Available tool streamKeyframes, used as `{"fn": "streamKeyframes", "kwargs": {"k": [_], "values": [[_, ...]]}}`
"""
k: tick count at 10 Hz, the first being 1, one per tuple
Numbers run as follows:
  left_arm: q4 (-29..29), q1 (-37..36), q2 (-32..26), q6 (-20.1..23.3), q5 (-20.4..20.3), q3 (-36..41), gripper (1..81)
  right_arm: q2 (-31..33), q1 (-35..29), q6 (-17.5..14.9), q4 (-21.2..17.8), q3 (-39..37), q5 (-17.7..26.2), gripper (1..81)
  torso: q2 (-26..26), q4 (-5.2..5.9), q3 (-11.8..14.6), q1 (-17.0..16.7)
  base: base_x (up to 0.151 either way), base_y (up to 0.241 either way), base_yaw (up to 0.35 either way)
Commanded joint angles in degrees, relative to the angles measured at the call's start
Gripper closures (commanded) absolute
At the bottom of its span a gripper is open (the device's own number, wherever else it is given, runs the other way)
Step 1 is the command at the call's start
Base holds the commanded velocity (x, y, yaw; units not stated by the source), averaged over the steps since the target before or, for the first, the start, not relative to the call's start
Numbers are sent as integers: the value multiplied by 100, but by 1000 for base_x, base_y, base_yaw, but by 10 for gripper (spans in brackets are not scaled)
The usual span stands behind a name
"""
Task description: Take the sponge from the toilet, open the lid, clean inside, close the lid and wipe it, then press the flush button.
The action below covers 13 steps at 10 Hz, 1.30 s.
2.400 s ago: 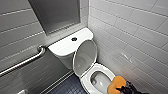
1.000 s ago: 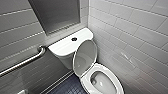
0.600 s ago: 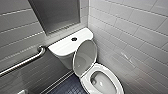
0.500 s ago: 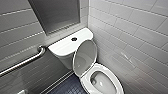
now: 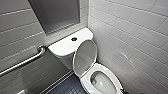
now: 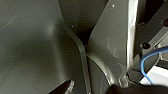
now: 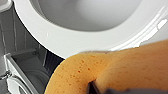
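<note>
white glossy ceramic toilet (image 5: 101,75), lower centre of head frame, lid up. porous orange sponge (image 7: 120,70) pinched in right end effector (image 7: 100,88) over seat rim. left end effector: can't tell. bowl clean prob underway; lid close+wipe, dark round flush button (image 5: 74,39) remain.

quick tally: 1 toilet (image 5: 85,80) | 1 lid (image 5: 85,58) | 1 flush button (image 5: 74,39) | 1 sponge (image 7: 112,72) | 1 grab bar (image 5: 22,62)

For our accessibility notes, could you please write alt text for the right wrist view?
An orange, porous sponge looms close to the camera, with a dark part pressed into its near edge. Beyond it curves the glossy seat rim of the white toilet, its bowl uncovered. Grey tiles show beside the toilet.
</note>
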<state>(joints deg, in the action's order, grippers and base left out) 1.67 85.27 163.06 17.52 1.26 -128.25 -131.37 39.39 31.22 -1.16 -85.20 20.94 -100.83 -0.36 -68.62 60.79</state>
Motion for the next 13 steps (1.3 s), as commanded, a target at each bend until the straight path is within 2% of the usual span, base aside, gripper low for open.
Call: {"fn": "streamKeyframes", "kwargs": {"k": [1,5,6,11,13], "values": [[-18,100,-10,-3,498,142,10,-42,-1314,-99,169,409,164,811,0,0,0,0,0,0,0],[-18,91,7,-3,498,115,10,-191,-1745,112,169,287,532,811,0,0,0,0,0,0,0],[-18,99,7,6,498,115,10,-401,-1850,148,177,93,709,811,0,0,0,0,0,0,0],[-35,91,-36,-12,498,89,10,-1553,-2465,156,169,-1156,1026,811,2,0,0,0,0,0,0],[-35,91,-45,-12,498,89,10,-2071,-2606,157,318,-1585,1201,811,2,0,-2,0,0,0,0]]}}
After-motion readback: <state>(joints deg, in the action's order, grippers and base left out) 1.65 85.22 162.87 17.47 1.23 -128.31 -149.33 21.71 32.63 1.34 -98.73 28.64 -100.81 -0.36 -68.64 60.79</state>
